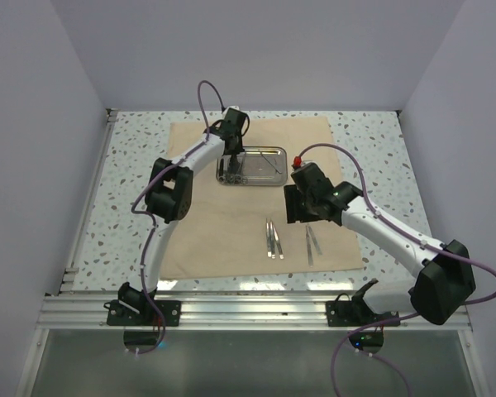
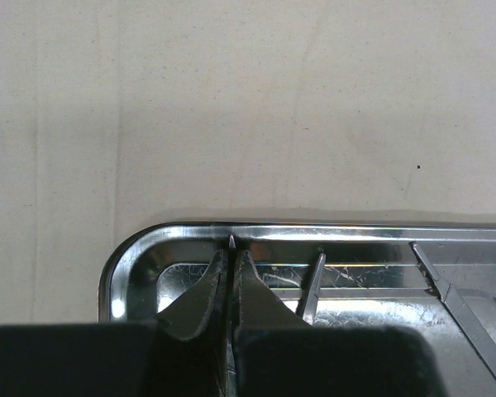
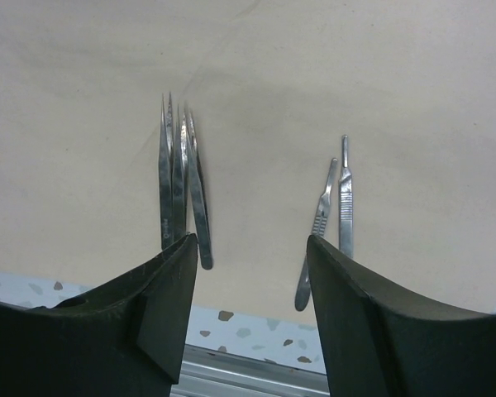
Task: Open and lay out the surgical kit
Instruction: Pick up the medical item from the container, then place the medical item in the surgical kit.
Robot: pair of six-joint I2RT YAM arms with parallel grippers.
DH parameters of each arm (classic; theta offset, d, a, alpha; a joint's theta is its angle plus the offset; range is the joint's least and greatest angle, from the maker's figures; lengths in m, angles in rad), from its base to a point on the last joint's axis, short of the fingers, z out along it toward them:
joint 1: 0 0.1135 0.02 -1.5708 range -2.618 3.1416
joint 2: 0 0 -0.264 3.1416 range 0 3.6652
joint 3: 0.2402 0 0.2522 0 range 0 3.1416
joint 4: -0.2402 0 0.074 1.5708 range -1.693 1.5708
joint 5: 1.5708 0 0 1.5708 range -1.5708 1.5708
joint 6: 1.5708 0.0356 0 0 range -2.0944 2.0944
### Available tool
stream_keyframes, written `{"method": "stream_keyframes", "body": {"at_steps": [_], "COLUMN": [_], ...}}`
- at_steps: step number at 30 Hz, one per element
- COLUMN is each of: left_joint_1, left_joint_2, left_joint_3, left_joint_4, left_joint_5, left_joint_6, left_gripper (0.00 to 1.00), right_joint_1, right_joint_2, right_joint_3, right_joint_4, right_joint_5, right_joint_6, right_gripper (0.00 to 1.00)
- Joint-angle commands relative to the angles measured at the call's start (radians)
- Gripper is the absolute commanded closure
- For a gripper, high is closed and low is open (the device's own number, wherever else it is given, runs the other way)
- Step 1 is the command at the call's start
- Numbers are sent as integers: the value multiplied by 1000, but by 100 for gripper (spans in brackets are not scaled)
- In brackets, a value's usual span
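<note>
The tan cloth [image 1: 231, 231] lies spread flat on the table. The steel tray [image 1: 274, 150] sits on its far part. My left gripper [image 1: 229, 168] is down in the tray's left end. In the left wrist view its jaws [image 2: 230, 256] are shut on a thin silver instrument whose tip [image 2: 231, 241] pokes out by the tray rim [image 2: 355, 231]. Another thin instrument [image 2: 312, 289] lies beside it, and a third [image 2: 459, 310] to the right. My right gripper [image 1: 300, 207] is open and empty above the cloth. Tweezers [image 3: 180, 182] and two slim silver handles [image 3: 339, 198] lie on the cloth below it.
The tweezers [image 1: 273, 240] and the slim handles [image 1: 312, 241] lie near the cloth's front edge. Speckled tabletop [image 1: 132, 190] surrounds the cloth. White walls stand at the left, right and back. A metal rail [image 1: 256, 310] runs along the near edge.
</note>
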Motion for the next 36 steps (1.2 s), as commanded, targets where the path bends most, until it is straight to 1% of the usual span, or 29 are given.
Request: {"method": "stream_keyframes", "body": {"at_steps": [1, 10, 17, 20, 21, 22, 23, 26, 27, 28, 29, 31, 32, 34, 35, 36], "left_joint_1": [6, 6, 6, 6, 6, 3, 3, -4, -9, -14, -24, -44, -52, -70, -89, -96], "left_joint_2": [-40, -183, -251, -281, -300, -346, -346, -458, -537, -580, -673, -772, -862, -947, -1017, -1048], "left_joint_3": [29, 62, 84, 76, 63, 11, 10, -133, -239, -297, -423, -557, -682, -801, -856, -958], "left_joint_4": [-22, 8, 15, 14, 12, 15, 14, 18, 23, 26, 29, 44, 47, 50, 51, 54], "left_joint_5": [-11, -33, -40, -45, -46, -42, -42, -34, -30, -23, -22, -14, -14, -17, -23, -31], "left_joint_6": [27, 83, 97, 100, 100, 98, 98, 75, 61, 55, 48, 22, 2, -20, -32, -64], "left_gripper": [100, 100, 100, 100, 100, 100, 100, 100, 100, 100, 100, 100, 100, 100, 100, 100], "right_joint_1": [-2, -3, -2, -3, -3, -2, -2, -3, -2, -3, -2, -3, -3, -6, -5, -5], "right_joint_2": [-38, -51, -61, -68, -71, -72, -74, -74, -69, -66, -57, -48, -37, -31, -26, -20], "right_joint_3": [0, -2, -13, -14, -14, -14, -14, -5, 1, 6, 18, 32, 44, 50, 56, 56], "right_joint_4": [3, 17, 22, 20, 20, 17, 17, 17, 16, 14, 14, 14, 17, 22, 23, 25], "right_joint_5": [9, -10, -23, -23, -23, -23, -23, -19, -19, -17, -16, -14, -16, -19, -20, -22], "right_joint_6": [3, 10, 17, 17, 17, 15, 15, 7, 0, -3, -11, -17, -22, -25, -28, -31], "right_gripper": [41, 43, 45, 45, 45, 46, 46, 46, 45, 45, 45, 46, 45, 46, 45, 46]}}
